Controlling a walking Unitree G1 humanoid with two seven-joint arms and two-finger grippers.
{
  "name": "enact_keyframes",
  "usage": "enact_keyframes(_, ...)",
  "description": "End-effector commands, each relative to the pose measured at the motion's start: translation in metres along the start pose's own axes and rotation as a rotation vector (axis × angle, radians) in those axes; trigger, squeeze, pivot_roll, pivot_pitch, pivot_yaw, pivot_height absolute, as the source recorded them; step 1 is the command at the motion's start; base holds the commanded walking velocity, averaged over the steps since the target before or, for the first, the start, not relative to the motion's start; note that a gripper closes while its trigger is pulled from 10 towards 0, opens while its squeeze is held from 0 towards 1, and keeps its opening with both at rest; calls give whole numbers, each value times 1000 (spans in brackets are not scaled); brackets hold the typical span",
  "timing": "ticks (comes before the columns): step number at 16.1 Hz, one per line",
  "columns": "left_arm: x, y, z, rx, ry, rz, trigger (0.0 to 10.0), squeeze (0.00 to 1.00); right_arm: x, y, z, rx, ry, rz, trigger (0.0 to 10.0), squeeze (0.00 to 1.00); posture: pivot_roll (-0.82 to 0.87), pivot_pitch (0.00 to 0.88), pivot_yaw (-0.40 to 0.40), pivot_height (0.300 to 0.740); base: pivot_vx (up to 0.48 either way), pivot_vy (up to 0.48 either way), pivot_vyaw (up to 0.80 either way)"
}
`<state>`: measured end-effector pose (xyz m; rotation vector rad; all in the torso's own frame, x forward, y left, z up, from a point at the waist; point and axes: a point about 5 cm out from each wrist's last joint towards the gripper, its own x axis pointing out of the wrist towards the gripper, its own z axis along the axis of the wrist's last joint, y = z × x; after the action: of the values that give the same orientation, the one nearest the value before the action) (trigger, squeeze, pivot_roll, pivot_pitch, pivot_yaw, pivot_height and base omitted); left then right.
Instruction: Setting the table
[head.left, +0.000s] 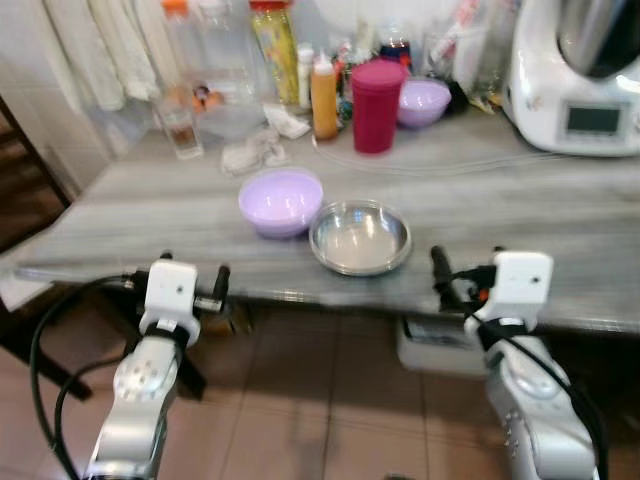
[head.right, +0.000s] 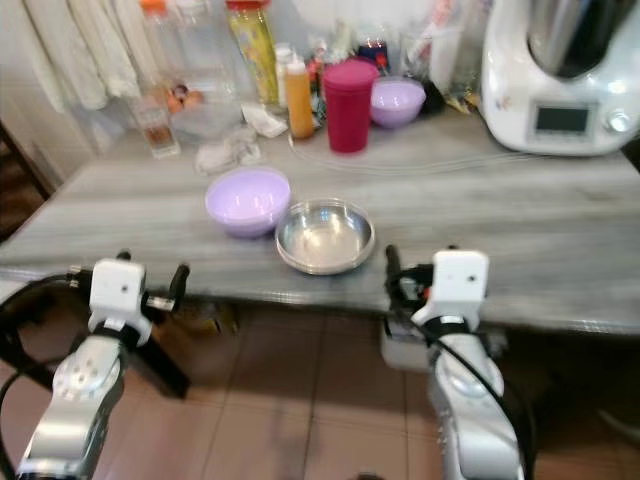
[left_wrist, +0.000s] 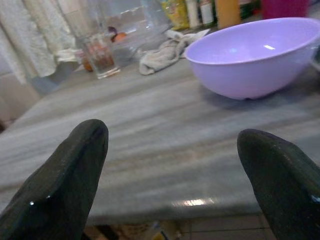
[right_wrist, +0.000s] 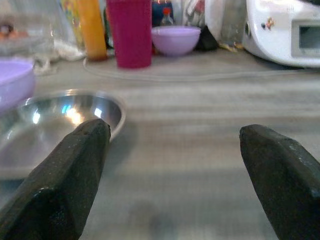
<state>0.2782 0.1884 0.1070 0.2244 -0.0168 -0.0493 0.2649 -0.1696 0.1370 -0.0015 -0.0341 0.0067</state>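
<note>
A lilac plastic bowl (head.left: 281, 200) and a shallow steel bowl (head.left: 360, 237) sit side by side near the front edge of the grey table (head.left: 560, 230). My left gripper (head.left: 178, 272) hovers at that edge, left of the lilac bowl (left_wrist: 252, 55), and is open with nothing between its fingers (left_wrist: 65, 180). Just right of the steel bowl (right_wrist: 55, 122), my right gripper (head.left: 470, 270) is at the same edge, open and empty. A magenta cup (head.left: 377, 105) and a second lilac bowl (head.left: 424, 102) stand at the back.
Along the back stand an orange bottle (head.left: 324, 97), other bottles, a glass (head.left: 180, 130), a crumpled cloth (head.left: 255, 152) and a white kitchen machine (head.left: 590, 75) at the right. A thin cable (head.left: 450, 165) lies across the table. Tiled floor (head.left: 320, 400) lies below the edge.
</note>
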Motion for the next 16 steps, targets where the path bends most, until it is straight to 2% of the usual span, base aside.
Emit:
enact_keyframes(1,-2,5,-2,9,13,21,10000,0,0,4,4,7,-15,15,10000,0,-262,48,68,740,-292,0,0)
enact_keyframes(5,1,-4,-1,-6,15,-3,10000,0,-1,3,6,8,-29,0,10000,0,-275,44,75,740,-316,0,0)
enact_keyframes(12,13,-6,4,-17,-12,-9,10000,0,3,2,7,6,-54,-22,10000,0,-287,0,103,740,-293,0,0)
enact_keyframes(14,13,-7,3,-18,-11,-17,10000,0,3,0,1,-5,-40,-29,10000,0,-289,0,103,740,-294,0,0)
enact_keyframes(16,15,-10,5,-18,-35,-49,10000,0,2,-1,0,-7,-37,-32,10000,0,-289,0,104,740,0,0,0)
